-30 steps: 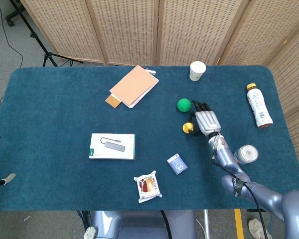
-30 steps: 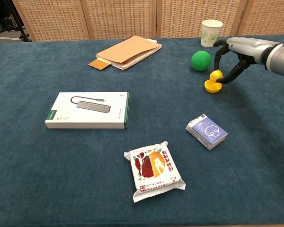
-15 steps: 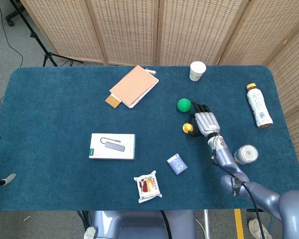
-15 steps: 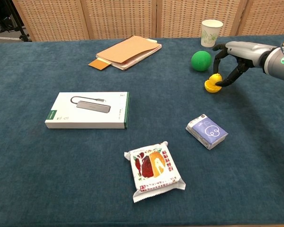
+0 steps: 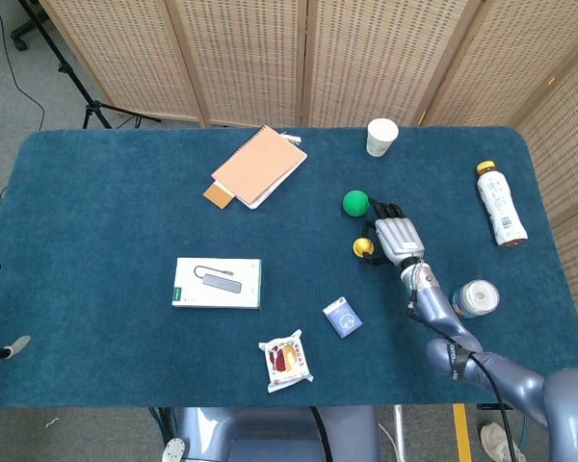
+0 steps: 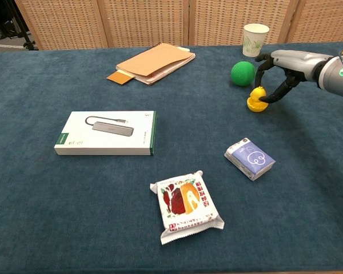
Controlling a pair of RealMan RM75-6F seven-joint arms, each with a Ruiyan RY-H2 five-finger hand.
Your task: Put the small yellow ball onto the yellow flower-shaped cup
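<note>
On flower cup [image 6: 255,104]: yellow ball [image 6: 257,92], right hand [image 6: 276,73] gripping.

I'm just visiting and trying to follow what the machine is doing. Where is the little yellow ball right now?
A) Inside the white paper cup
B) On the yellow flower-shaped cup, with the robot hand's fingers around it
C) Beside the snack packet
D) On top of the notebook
B: in the chest view the small yellow ball sits atop the yellow flower-shaped cup, between the fingers of the right robot hand.
</note>
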